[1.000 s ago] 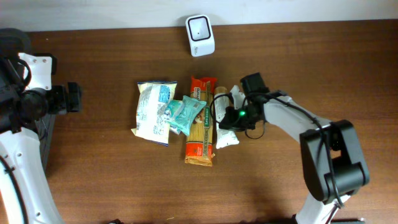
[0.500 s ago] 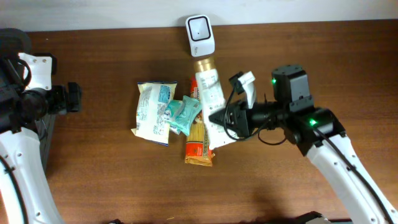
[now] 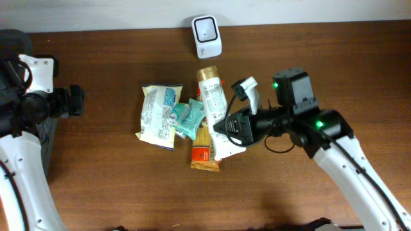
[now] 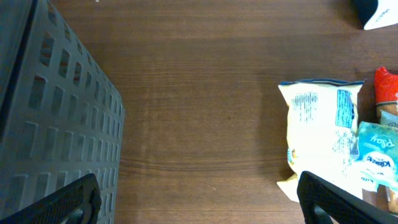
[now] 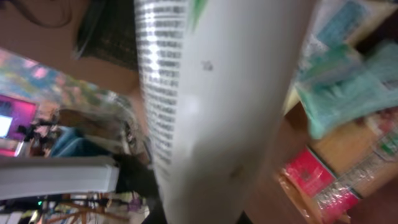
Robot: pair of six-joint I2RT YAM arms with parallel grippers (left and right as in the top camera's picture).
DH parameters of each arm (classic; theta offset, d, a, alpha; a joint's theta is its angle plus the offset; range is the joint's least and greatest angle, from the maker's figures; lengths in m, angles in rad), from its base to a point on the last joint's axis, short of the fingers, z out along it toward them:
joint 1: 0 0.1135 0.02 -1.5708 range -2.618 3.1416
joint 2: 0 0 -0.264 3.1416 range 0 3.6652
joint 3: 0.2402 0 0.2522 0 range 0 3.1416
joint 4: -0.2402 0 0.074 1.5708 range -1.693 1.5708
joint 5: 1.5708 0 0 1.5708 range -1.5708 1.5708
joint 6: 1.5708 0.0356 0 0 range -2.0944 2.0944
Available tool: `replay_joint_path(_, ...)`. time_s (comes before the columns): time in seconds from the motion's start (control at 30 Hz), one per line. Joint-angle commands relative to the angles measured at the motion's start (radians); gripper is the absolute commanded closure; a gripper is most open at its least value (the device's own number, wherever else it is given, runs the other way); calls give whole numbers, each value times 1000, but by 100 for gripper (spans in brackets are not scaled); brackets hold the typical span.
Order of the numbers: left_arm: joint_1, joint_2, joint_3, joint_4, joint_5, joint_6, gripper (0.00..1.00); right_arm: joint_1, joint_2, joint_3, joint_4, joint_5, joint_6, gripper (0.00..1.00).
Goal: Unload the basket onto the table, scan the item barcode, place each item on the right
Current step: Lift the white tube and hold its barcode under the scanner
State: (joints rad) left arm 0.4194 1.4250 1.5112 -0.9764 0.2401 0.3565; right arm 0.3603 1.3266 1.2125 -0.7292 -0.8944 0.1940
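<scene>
My right gripper is shut on a white tube with a tan cap and holds it above the pile. The cap end points up the table toward the white barcode scanner at the far edge. In the right wrist view the tube fills the frame, with a column of fine print along its left side; the fingers are hidden behind it. My left gripper stands wide open with nothing in it at the far left, beside a grey basket.
On the table under the tube lie a pale chips bag, a teal packet and an orange pasta pack. The chips bag also shows at the right of the left wrist view.
My right arm has lifted the tube off the pile and turned it so that its cap points at the scanner. The left arm has stayed still.
</scene>
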Motion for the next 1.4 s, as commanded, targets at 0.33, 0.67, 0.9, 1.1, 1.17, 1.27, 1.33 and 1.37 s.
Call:
replay_joint_path(0.33, 3, 0, 11, 1, 18, 16, 1, 159, 722, 1062, -401, 1073, -247, 96)
replay_joint_path(0.67, 3, 0, 11, 1, 18, 16, 1, 154, 1141, 1062, 280, 1678, -695, 96)
replay_joint_path(0.9, 3, 0, 11, 1, 18, 16, 1, 130, 1242, 1062, 415, 1728, -796, 96)
replay_joint_path(1.1, 3, 0, 11, 1, 18, 16, 1, 117, 1245, 1062, 404, 1744, -796, 96)
replay_joint_path(1.17, 3, 0, 11, 1, 18, 16, 1, 117, 1245, 1062, 404, 1744, -796, 96)
replay_joint_path(1.27, 3, 0, 11, 1, 18, 16, 1, 117, 1245, 1062, 404, 1744, -796, 96)
replay_joint_path(1.33, 3, 0, 11, 1, 18, 16, 1, 117, 1245, 1062, 404, 1744, -796, 96)
replay_joint_path(1.37, 3, 0, 11, 1, 18, 16, 1, 117, 1245, 1062, 397, 1744, -796, 96)
